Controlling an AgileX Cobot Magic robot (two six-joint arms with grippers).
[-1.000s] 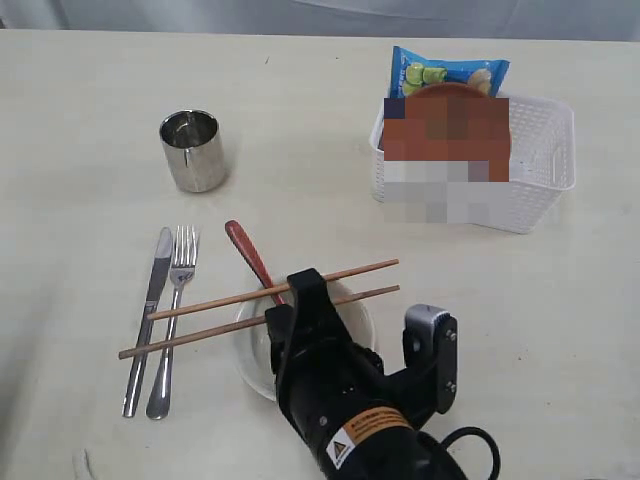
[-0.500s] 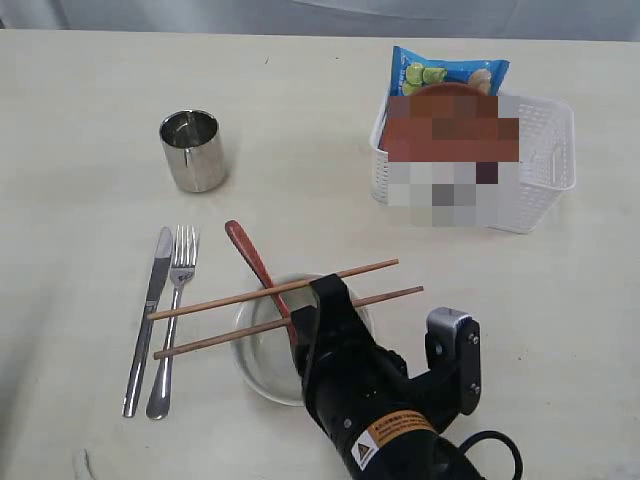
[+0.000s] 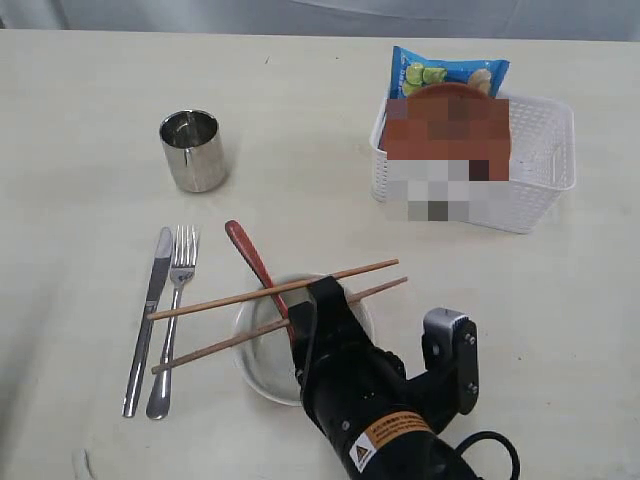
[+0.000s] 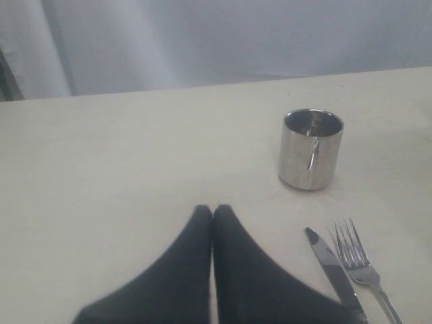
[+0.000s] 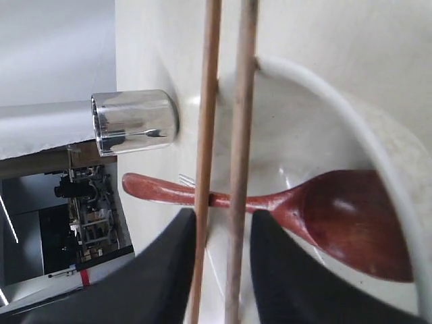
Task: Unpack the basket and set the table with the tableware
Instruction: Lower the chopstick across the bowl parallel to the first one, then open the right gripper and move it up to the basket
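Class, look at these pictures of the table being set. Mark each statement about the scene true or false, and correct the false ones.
1. The steel cup stands upright on the table. True.
2. The knife and fork lie in the basket. False: they lie side by side on the table, away from the basket.
3. The chopsticks rest across the white bowl. True.
4. The wooden spoon has its head in the steel cup. False: its head sits in the white bowl.
5. The left fingers are closed together. True.
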